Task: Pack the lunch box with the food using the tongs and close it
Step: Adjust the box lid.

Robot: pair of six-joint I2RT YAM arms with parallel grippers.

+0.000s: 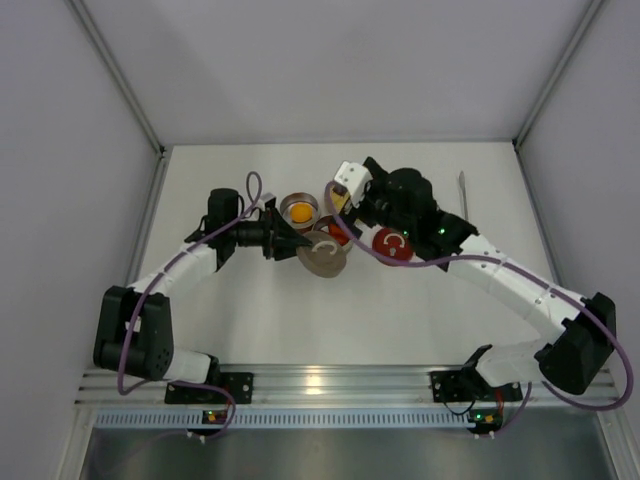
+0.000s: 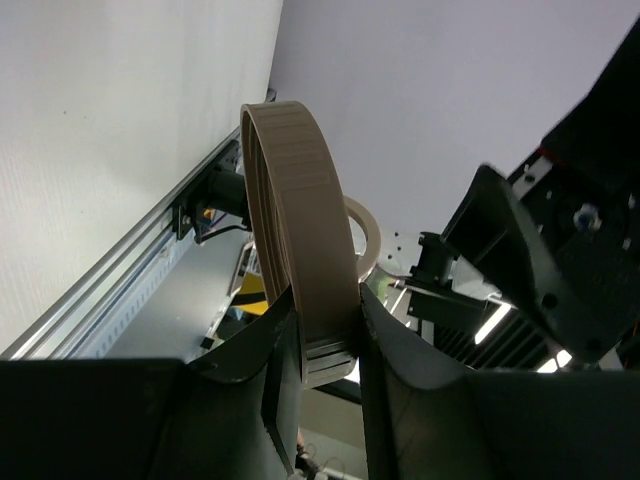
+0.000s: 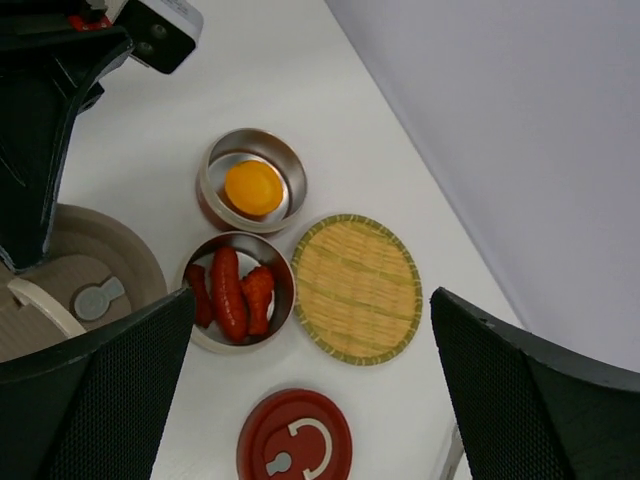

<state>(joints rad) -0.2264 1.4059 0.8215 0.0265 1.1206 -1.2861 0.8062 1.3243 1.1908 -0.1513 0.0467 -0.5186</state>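
Two steel lunch box tins stand side by side. One tin (image 3: 215, 165) (image 1: 299, 211) holds the orange-yellow ball (image 3: 252, 187). The other tin (image 3: 282, 275) holds three glossy red pieces (image 3: 229, 292). My left gripper (image 2: 330, 340) (image 1: 295, 243) is shut on the rim of a beige round lid (image 2: 300, 200) (image 1: 322, 256), held tilted beside the tins. My right gripper (image 3: 310, 310) (image 1: 350, 205) hovers open and empty above the tins and the woven plate. The tongs (image 1: 462, 190) lie on the table at the far right, away from both grippers.
A round woven yellow plate (image 3: 355, 287) lies right of the red-food tin. A red lid (image 3: 295, 450) (image 1: 393, 243) with a white handle mark lies flat near it. White walls enclose the table on three sides.
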